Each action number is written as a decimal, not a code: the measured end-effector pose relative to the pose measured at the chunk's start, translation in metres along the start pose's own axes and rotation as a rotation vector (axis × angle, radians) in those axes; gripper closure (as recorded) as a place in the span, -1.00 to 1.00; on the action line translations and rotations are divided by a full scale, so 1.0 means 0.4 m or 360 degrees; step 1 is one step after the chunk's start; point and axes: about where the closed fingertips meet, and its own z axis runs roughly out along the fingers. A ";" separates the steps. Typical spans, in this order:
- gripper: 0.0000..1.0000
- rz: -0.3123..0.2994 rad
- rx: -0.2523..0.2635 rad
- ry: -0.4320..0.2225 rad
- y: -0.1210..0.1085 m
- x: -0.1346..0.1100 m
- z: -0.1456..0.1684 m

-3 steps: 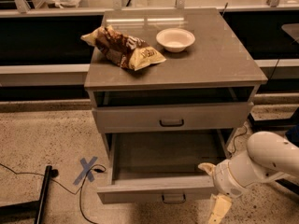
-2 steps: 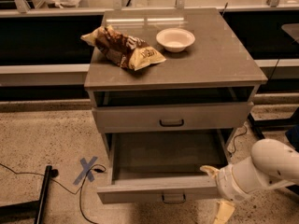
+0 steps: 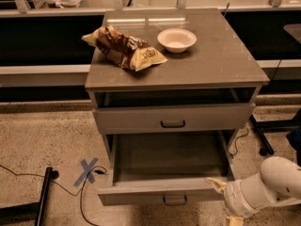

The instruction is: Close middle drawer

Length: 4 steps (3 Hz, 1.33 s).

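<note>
The middle drawer (image 3: 155, 196) is pulled far out of the grey-tan cabinet and its inside is bare; its small dark loop handle (image 3: 175, 200) sits at the centre of the front. My gripper (image 3: 225, 202) is at the right end of the drawer front, low right in the camera view. It is open: one tan fingertip (image 3: 214, 183) lies at the front's top right corner and the other (image 3: 233, 220) hangs below. It holds nothing. The white forearm (image 3: 263, 187) runs off to the right.
The drawer above (image 3: 172, 118) stands slightly out. On the cabinet top (image 3: 216, 65) lie a brown chip bag (image 3: 123, 48) and a white bowl (image 3: 177, 39). Blue tape cross (image 3: 87, 171), cables and a black stand foot (image 3: 28, 206) are on the floor at left; a chair base (image 3: 263, 147) is at right.
My arm has shifted lower and further right, staying at the drawer front's right end. The drawer has not visibly moved.
</note>
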 end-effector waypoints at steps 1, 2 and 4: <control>-1.00 0.0008 -0.0001 0.0008 0.001 0.006 0.007; -1.00 0.0055 -0.0012 0.0046 0.025 0.066 0.073; -1.00 0.0084 -0.0035 0.0048 0.054 0.147 0.147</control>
